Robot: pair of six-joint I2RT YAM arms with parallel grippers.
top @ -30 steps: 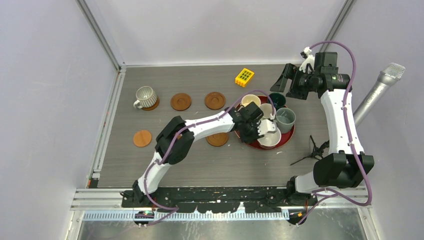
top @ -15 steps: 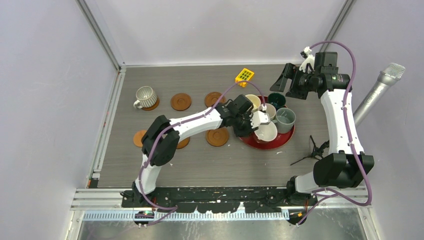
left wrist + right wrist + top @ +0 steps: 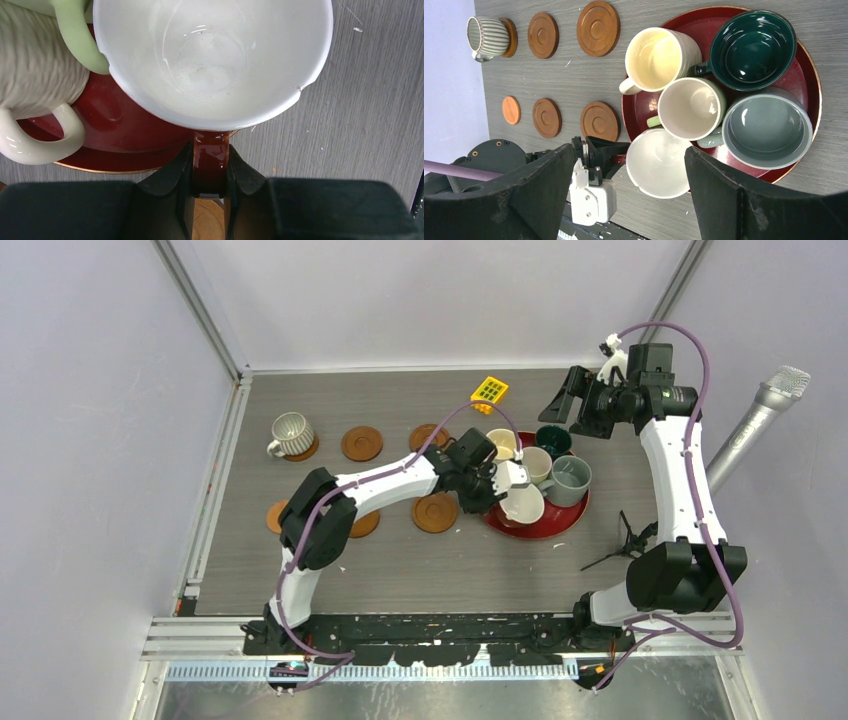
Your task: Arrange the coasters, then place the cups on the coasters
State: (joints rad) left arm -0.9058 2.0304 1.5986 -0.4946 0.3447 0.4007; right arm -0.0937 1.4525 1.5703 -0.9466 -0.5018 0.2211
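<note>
Brown cup (image 3: 212,65) pinched in left end effector (image 3: 210,161).

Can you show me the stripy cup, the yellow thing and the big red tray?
stripy cup (image 3: 491,36): right wrist view, on its ribbed side.
yellow thing (image 3: 489,391): top view, on the middle of its top face.
red tray (image 3: 550,529): top view, on its bare near rim.

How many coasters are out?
6 coasters: three in the far row, the leftmost under the ribbed mug; three in the near row, left of the red tray.
</note>
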